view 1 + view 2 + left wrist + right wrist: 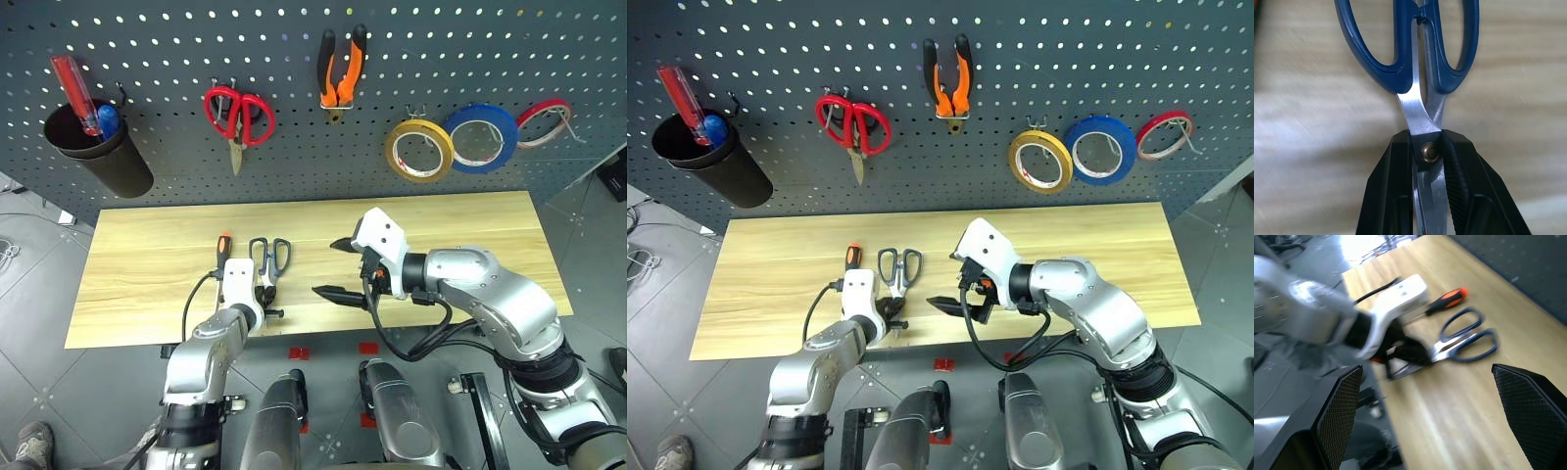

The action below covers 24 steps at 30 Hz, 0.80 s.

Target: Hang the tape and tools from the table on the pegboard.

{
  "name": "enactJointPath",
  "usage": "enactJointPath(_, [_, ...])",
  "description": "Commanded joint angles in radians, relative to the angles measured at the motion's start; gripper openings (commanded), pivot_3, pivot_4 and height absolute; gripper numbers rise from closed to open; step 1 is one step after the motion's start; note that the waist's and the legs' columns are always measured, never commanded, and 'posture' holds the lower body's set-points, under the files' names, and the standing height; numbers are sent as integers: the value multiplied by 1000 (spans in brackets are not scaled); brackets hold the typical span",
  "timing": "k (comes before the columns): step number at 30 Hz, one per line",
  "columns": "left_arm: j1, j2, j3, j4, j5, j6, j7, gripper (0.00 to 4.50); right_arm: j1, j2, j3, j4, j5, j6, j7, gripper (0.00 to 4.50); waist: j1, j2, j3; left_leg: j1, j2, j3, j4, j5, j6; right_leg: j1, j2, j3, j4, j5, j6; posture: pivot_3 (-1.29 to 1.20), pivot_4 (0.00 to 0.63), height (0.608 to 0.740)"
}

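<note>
1. My left gripper (1426, 161) is clamped on the blades of the dark-blue-handled steel scissors (269, 257) at the pivot; they lie on the yellowish wood-grain table (147, 264), just right of the orange-and-black-handled screwdriver (222, 244).
2. My right gripper (338, 266), jaws apart and empty, hovers right of the scissors.
3. I judge a straight, level lift best, keeping the handle loops free for a hook on the dark grey pegboard (167, 59).

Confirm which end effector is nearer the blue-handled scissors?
Left. The left end effector is shut on the scissors at the pivot; the right end effector hangs open above the table, apart.
</note>
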Motion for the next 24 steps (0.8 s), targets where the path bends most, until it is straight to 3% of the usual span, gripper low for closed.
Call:
enactJointPath(1, [70, 50, -15, -208, -36, -70, -95, 561, 20, 13, -88, -73, 14, -146, 1, 4500, 0, 0, 0, 0, 0, 0, 0, 0, 0, 0, 0, 0, -1, 0, 0, -319, 350, 740])
enactJointPath(6, [140, 119, -31, -377, 1, -214, -144, 561, 7, 23, -221, -99, 145, -183, 49, 4500, -1, 0, 0, -1, 0, 0, 0, 0, 0, 1, 0, 0, -2, 0, 0, -323, 344, 740])
enactJointPath(10, [100, 125, 25, -482, 2, -256, -110, 561, -28, 15, -294, -99, 228, -162, 43, 4500, -1, 0, 0, -1, 0, 0, 0, 0, 0, 1, 0, 0, -4, 3, -1, -325, 337, 740])
enactJointPath(17, [19, 222, -6, -485, 109, -386, -140, 561, -48, 8, -287, -56, 216, -206, 35, 4500, -4, 0, 0, -3, 0, 0, 0, 0, 0, 1, 0, -1, -5, 3, -1, -324, 323, 740])
enactJointPath(24, [-11, 206, 18, -452, 185, -443, -75, 561, -44, -4, -278, -34, 197, -238, 30, 4500, -7, 0, -1, -3, 0, 1, 1, 0, 1, 0, 0, -1, -5, 3, 0, -324, 319, 740])
